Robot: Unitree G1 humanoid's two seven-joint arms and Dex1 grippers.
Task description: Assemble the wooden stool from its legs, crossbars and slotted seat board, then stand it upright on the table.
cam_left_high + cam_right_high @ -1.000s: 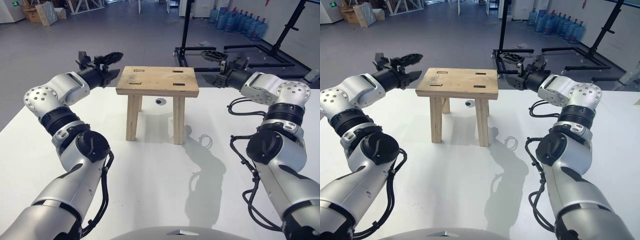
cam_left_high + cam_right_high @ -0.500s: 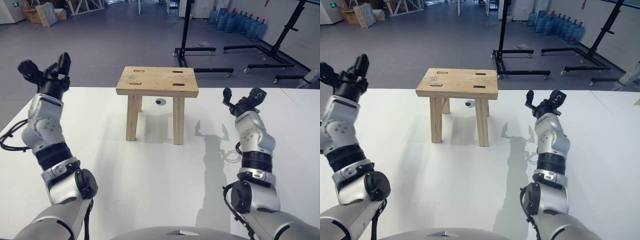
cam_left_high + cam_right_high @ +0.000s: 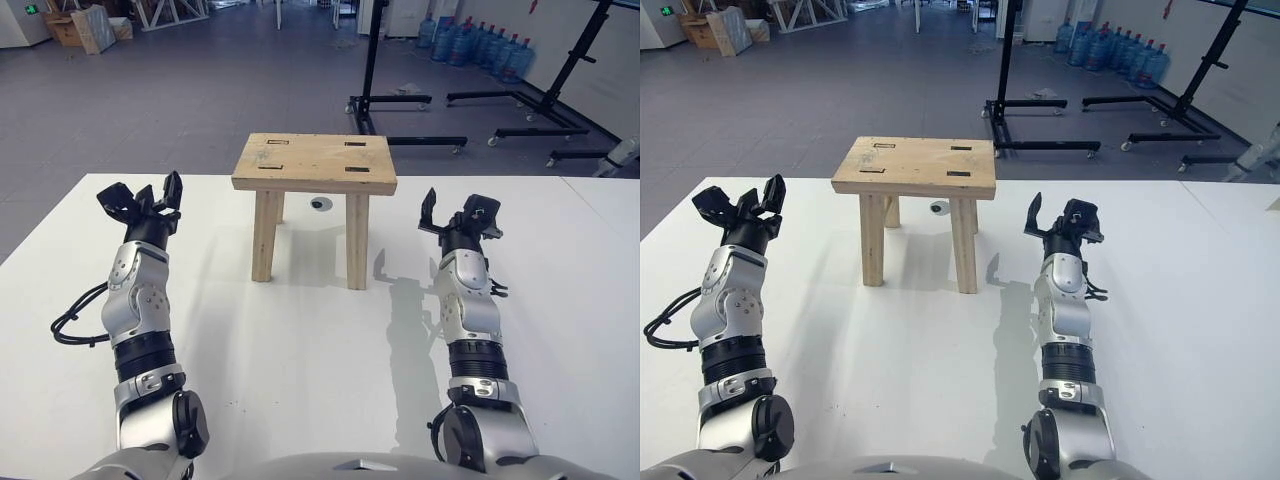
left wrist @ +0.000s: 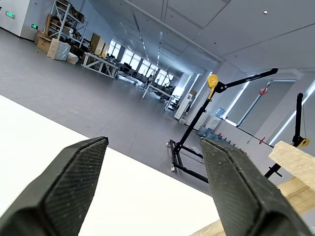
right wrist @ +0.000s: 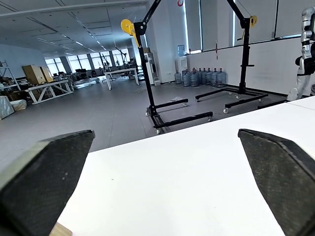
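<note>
stool [image 3: 315, 165] upright on table [image 3: 300, 350] | left gripper [image 3: 140, 195] left of stool, forearm outstretched, fingers spread | right gripper [image 3: 457, 208] right of stool, same pose, fingers spread

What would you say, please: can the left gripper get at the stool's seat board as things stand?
Probably yes. The left gripper is open and empty, off to the left of the stool, and only bare table lies between them; nothing blocks the left edge of the seat board.
</note>
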